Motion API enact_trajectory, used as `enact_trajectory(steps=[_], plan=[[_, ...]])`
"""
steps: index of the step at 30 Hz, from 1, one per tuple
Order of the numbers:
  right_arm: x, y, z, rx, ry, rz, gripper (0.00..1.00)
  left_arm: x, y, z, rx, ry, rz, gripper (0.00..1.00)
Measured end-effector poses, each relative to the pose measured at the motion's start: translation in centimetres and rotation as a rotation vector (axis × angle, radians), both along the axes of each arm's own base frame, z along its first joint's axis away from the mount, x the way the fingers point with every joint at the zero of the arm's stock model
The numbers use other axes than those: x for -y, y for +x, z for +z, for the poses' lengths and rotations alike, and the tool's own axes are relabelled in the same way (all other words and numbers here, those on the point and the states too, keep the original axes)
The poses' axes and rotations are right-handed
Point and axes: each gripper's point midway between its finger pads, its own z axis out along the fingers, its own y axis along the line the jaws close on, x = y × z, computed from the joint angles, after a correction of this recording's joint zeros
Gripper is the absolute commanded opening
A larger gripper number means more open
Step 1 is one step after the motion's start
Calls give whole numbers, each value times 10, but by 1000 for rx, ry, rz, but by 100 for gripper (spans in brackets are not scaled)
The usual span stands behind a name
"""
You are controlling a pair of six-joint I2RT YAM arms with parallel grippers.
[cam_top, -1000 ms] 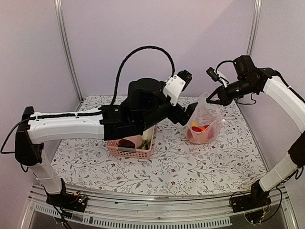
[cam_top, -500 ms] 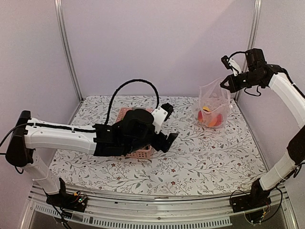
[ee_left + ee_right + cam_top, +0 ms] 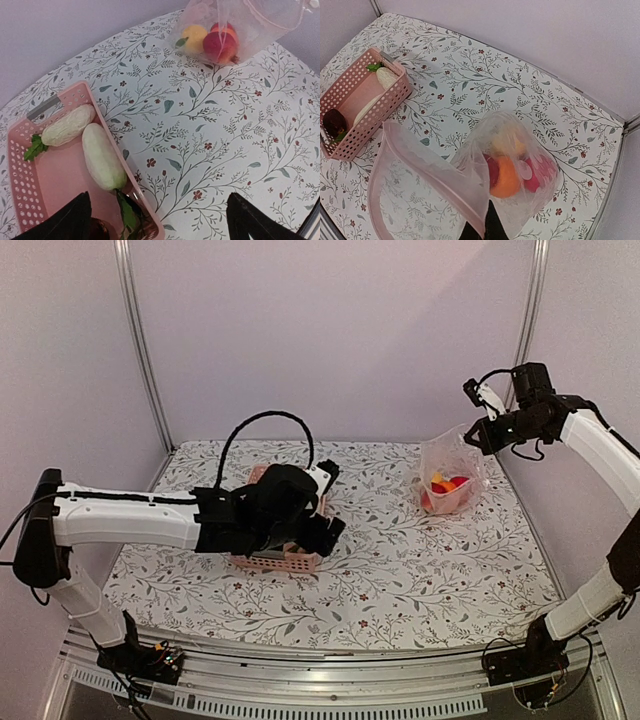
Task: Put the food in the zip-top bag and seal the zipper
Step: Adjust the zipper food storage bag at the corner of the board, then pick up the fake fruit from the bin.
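Start with the floral table [image 3: 420,570]: the action splits across it, left arm low over the left side, right arm raised at the far right. The zip-top bag [image 3: 448,468] hangs there from the right gripper [image 3: 478,435], whose jaws are pinched tight on the bag's upper edge. That looks like a deliberate hold: lifted by one side, the mouth gapes and the load sinks to the bottom, which seems to rest on the table. Well apart from it sits the pink basket [image 3: 65,92], and right above its near end hovers the left gripper [image 3: 162,220], fingers spread wide, nothing between them, lined up, I'd say, for another pick.

There's stock left to move. Two white radishes [image 3: 102,157] lie side by side along the basket floor, and a dark maroon piece [image 3: 334,120] is tucked in the end corner. Already in the bag: a yellow lemon [image 3: 192,37], an orange [image 3: 505,177] and red pieces [image 3: 220,45], clustered together. Smallest item, the zipper [image 3: 430,167]: the pale pink strip bows open along the mouth, not yet pressed shut, so sealing waits on the rest of the food.
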Motion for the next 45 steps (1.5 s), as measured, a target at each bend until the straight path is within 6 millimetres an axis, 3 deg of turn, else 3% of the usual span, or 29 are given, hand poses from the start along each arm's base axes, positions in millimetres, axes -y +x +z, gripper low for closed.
enact_trajectory(steps=[4, 11, 18, 25, 28, 39, 45], plan=[[-10, -9, -12, -30, 38, 57, 0, -31, 12, -3, -39, 40, 60, 94], [-33, -23, -2, 1, 140, 186, 0, -104, 37, 9, -118, 39, 163, 91], [-45, -30, -8, -14, 197, 250, 0, -144, 46, -27, -313, 44, 191, 90], [-48, -33, -9, -19, 217, 272, 0, -143, 35, -93, -543, 110, 193, 91], [-48, -35, -8, -17, 219, 274, 0, -141, 31, -109, -597, 127, 198, 90], [-48, -38, -2, -2, 220, 277, 0, -132, 40, -134, -664, 152, 234, 85], [-48, -38, -2, -2, 220, 276, 0, -123, 57, -133, -638, 157, 242, 80]])
